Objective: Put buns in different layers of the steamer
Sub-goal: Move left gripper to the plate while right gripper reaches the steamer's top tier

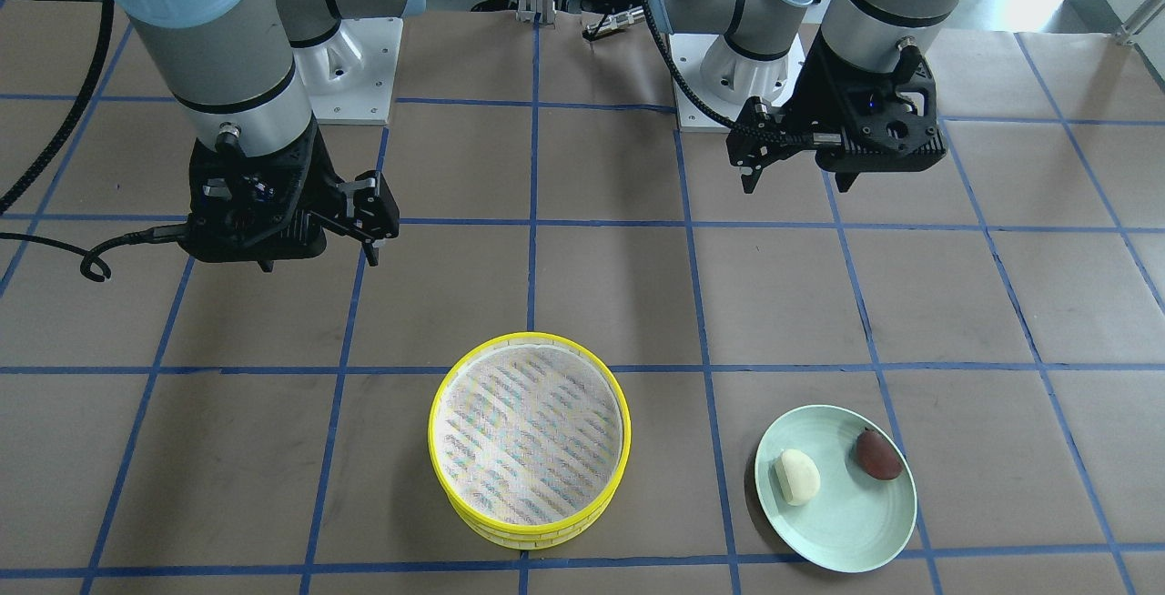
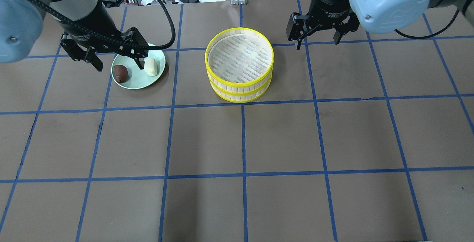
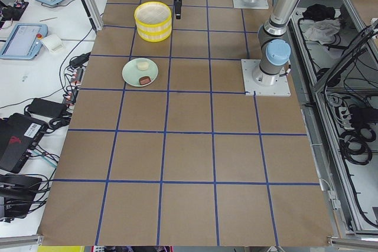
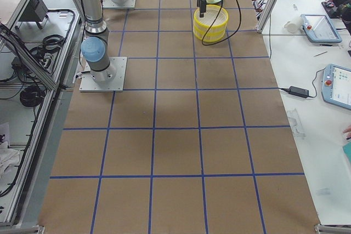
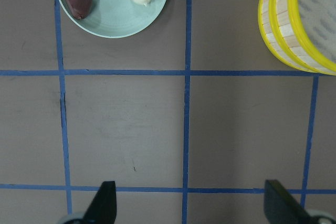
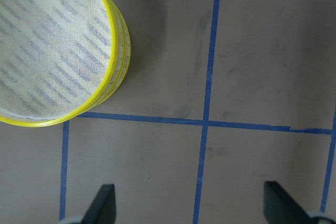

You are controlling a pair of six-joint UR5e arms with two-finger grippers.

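With the left gripper [image 1: 797, 178] and right gripper [image 1: 319, 258] open and empty, the white bun [image 1: 797, 477] and brown bun [image 1: 878, 454] on the green plate [image 1: 846, 549] could both land in the top of the stacked trays [image 1: 531, 339].

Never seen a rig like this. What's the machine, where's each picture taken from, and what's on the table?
Two robot arms stand at a table, each ending in a two-finger hand. Two pictures look down from behind and in front of the robot, two from the table's ends, two from cameras on the wrists. On the table: two stacked steamer trays and a plate with a white bun and a brown bun. The left hand hangs on the plate's side of the trays, the right hand on the other; both are open, holding nothing.
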